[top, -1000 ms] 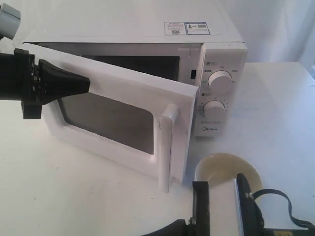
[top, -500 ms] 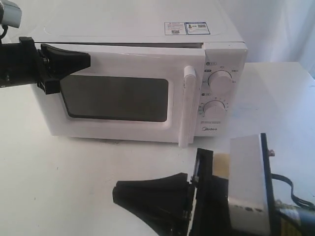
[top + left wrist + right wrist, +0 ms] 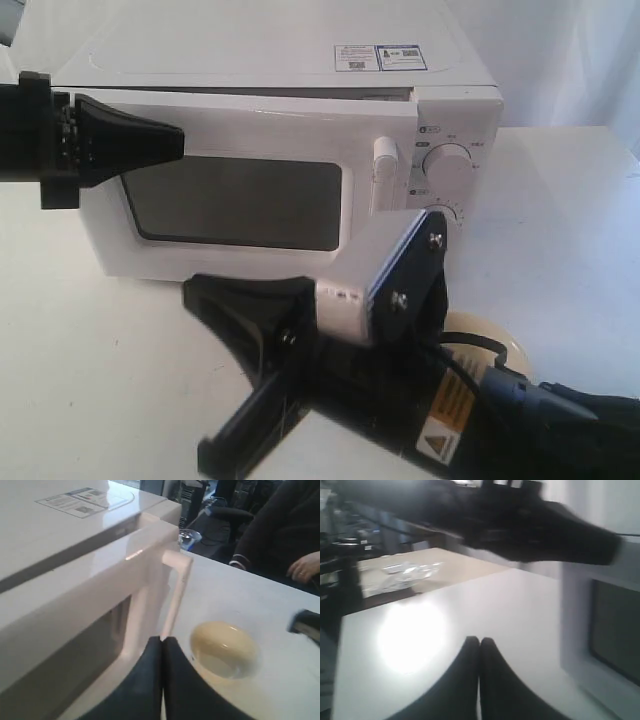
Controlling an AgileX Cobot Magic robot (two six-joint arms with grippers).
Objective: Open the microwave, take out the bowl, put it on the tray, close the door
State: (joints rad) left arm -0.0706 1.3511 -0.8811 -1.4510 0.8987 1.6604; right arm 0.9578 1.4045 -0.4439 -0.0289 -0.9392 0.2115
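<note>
Left tool (image 3: 161, 640): fingers together, empty, tip at the door (image 3: 270, 130) front, upper hinge side; contact unclear.
Right tool (image 3: 480, 640): fingers together, empty, low over the surface (image 3: 100, 380) before the microwave (image 3: 250, 50).
Bowl (image 3: 222, 647): out, on the surface by the panel side; you can't make out a tray.
Door: looks slightly ajar, not latched.
Key relation: the upright handle (image 3: 384, 175) lies latch-side of your left tool; left arm nearer.
</note>
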